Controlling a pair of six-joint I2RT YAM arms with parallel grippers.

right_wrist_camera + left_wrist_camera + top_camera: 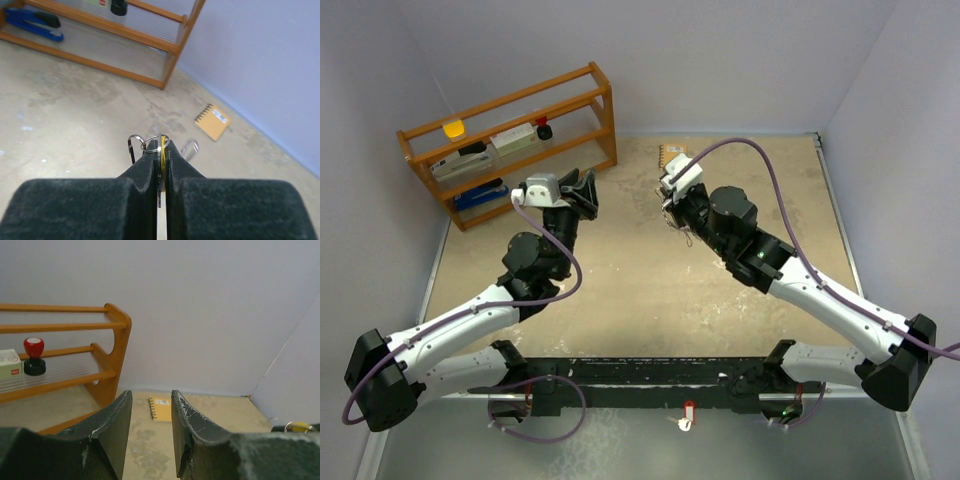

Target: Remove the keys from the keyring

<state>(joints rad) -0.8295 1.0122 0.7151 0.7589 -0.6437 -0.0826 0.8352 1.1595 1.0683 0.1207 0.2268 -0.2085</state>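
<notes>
Just toward 1 o'clock of the table's [620, 300] middle, the right gripper [160, 146] is pressed tight on the keyring [153, 144] and holds it above the surface. Silver loops [135, 141] poke past the tips at 11 and 1 o'clock in the wrist view. A yellow sliver [162, 151] sits in the pinch; whether it is a key I cannot tell. Toward 11 o'clock, the left gripper [150, 397] is spread, gripping nothing, well apart from the ring. Rack [510, 135] at 10 o'clock, notebook [672, 152] at 12.
</notes>
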